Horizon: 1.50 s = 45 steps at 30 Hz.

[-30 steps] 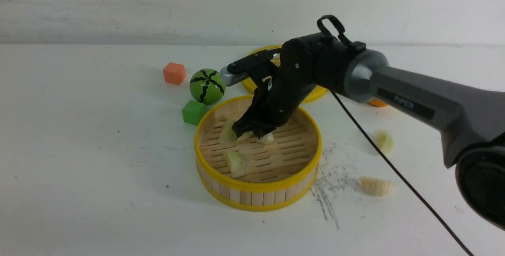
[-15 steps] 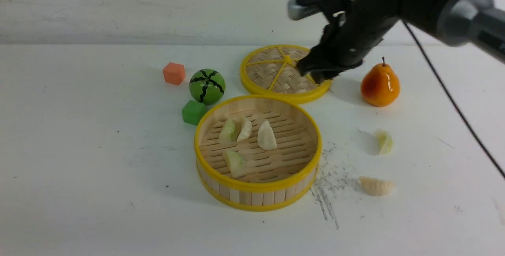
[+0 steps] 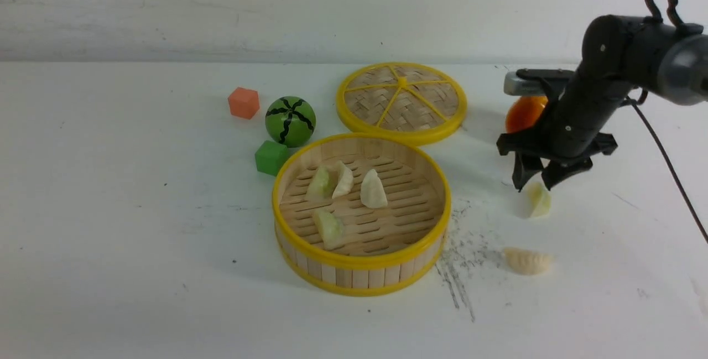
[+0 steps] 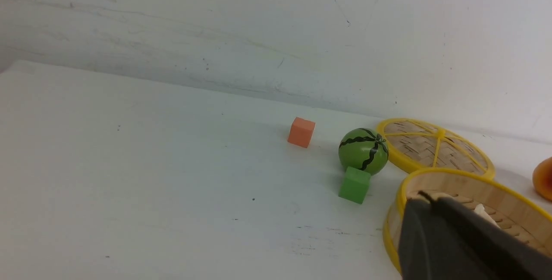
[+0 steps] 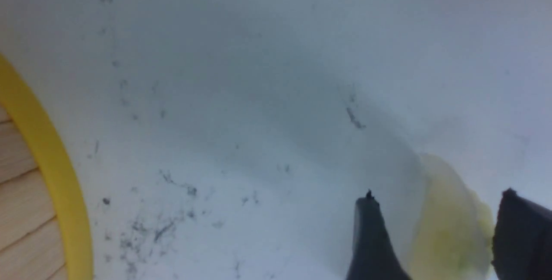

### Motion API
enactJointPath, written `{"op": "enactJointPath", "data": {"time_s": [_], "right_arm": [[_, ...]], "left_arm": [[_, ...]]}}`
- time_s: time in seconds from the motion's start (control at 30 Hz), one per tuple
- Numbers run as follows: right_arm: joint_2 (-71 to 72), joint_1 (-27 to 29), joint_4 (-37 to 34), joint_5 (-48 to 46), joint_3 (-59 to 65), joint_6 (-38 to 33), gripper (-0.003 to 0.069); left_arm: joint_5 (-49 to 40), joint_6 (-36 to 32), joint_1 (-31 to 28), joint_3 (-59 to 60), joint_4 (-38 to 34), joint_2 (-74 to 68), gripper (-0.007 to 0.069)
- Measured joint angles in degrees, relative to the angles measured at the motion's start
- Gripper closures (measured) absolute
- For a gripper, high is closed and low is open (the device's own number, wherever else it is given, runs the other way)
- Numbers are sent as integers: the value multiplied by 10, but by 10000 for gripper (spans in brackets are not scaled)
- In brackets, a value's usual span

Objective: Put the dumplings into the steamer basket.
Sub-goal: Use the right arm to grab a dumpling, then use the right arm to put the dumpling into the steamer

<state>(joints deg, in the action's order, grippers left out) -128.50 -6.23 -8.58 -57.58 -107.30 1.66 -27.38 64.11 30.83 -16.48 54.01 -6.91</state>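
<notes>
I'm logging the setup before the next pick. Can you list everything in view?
basket: one, bamboo with yellow rims, mid-table.
dumplings: six; four in the basket, two cream (second) and two pale green; two on the table to its right, pale green and cream.
lid: one, woven with yellow rim, behind the basket.
melon ball: one, green with black stripes, left of the lid.
green cube: one, by the basket's left rim.
orange cube: one, left of the ball.
pear: one, orange, partly hidden by the right arm.
table: one, white.
right pincer: open, over the pale green table dumpling.
left pincer: shut, raised above the table.
</notes>
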Motion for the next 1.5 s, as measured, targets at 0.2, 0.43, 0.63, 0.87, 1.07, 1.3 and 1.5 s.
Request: {"op": "enactJointPath", "data": {"time_s": [0.2, 0.43, 0.63, 0.87, 1.07, 1.3, 1.5], "right_arm": [[-22, 0, 9, -8, -3, 19, 333], [-21, 0, 5, -17, -3, 13, 458], [14, -9, -21, -65, -14, -25, 458], [104, -109, -101, -53, -48, -72, 458], [66, -214, -117, -19, -48, -98, 458], [5, -253, -81, 13, -48, -116, 458], [-4, -252, -57, 16, -48, -116, 458]], "left_arm": [[0, 0, 0, 0, 4, 0, 637], [0, 0, 0, 0, 5, 0, 637], [0, 0, 0, 0, 5, 0, 637], [0, 0, 0, 0, 5, 0, 637], [0, 0, 0, 0, 6, 0, 637], [0, 0, 0, 0, 7, 0, 636], [0, 0, 0, 0, 7, 0, 633]]}}
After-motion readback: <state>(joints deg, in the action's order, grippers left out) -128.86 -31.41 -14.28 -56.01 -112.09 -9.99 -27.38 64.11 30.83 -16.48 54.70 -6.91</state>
